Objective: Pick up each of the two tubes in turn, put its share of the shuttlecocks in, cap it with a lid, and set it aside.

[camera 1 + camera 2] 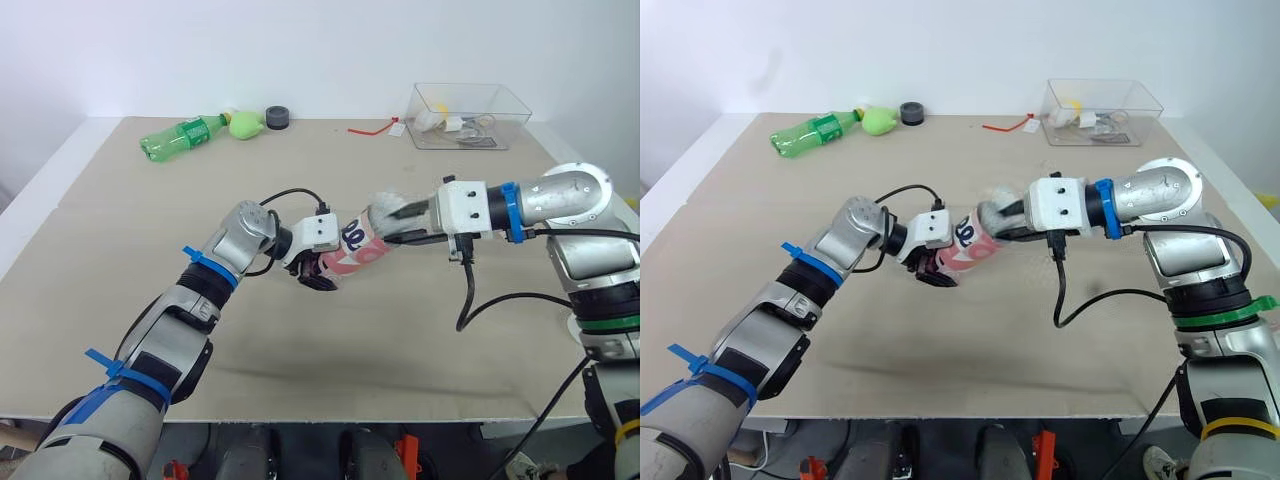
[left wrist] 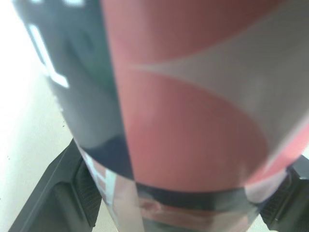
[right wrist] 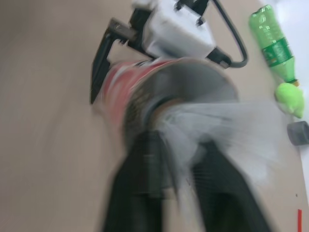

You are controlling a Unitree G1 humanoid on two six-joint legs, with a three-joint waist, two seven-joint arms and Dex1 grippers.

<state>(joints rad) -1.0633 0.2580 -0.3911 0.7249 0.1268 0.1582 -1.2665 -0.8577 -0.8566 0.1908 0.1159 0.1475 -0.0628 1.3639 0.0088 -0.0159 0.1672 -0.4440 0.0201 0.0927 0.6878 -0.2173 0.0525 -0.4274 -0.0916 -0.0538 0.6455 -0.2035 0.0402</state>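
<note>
A red, white and black tube (image 1: pixel 352 250) hangs tilted above the middle of the table, its open mouth toward my right arm. My left gripper (image 1: pixel 322 272) is shut on the tube (image 2: pixel 193 125) near its lower end. My right gripper (image 1: pixel 403 224) is shut on a white feathered shuttlecock (image 1: pixel 386 210) right at the tube's mouth. In the right wrist view the blurred shuttlecock (image 3: pixel 203 130) sits between my fingers (image 3: pixel 145 179) at the tube's open mouth (image 3: pixel 183 82).
A green plastic bottle (image 1: pixel 182 134), a green rounded object (image 1: pixel 246 124) and a dark ring-shaped lid (image 1: pixel 278 118) lie at the table's far edge. A clear plastic box (image 1: pixel 466 116) with small items stands at the far right. A red strip (image 1: pixel 370 128) lies beside it.
</note>
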